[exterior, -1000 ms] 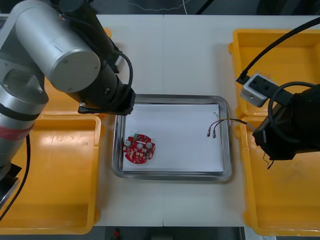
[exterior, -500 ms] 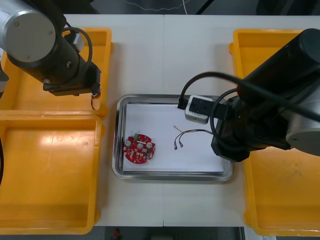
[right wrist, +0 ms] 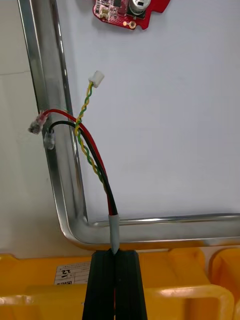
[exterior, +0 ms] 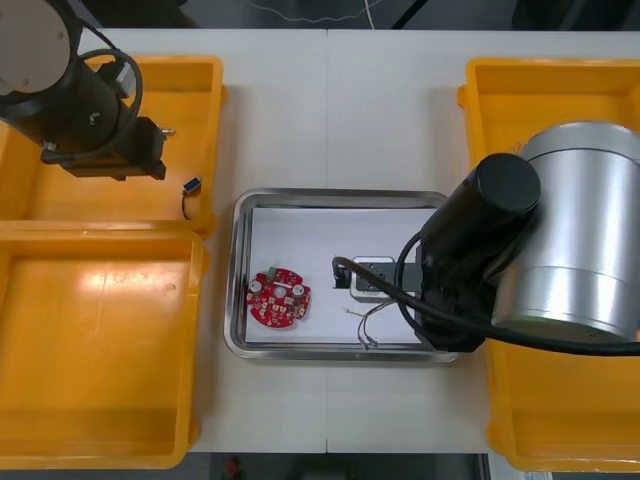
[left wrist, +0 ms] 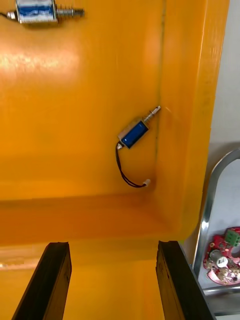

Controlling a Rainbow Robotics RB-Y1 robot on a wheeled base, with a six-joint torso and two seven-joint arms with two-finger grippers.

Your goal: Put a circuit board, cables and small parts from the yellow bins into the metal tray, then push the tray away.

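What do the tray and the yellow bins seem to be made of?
Metal tray: likely polished steel or aluminium; its rim mirrors light, with a white sheet inside. Yellow bins: probably moulded plastic, glossy, with rounded corners and soft highlights.

So the left gripper (left wrist: 112, 245) has its fingers (left wrist: 50, 280) spread wide over a yellow bin (left wrist: 75, 150). A small metal part (left wrist: 134, 133), blue body with a looped black wire, lies by the bin's side wall near a corner. Another small metal part (left wrist: 37, 10) sits farther off. Past that wall, a red circuit board (left wrist: 222, 255) lies in the metal tray (left wrist: 207, 220).
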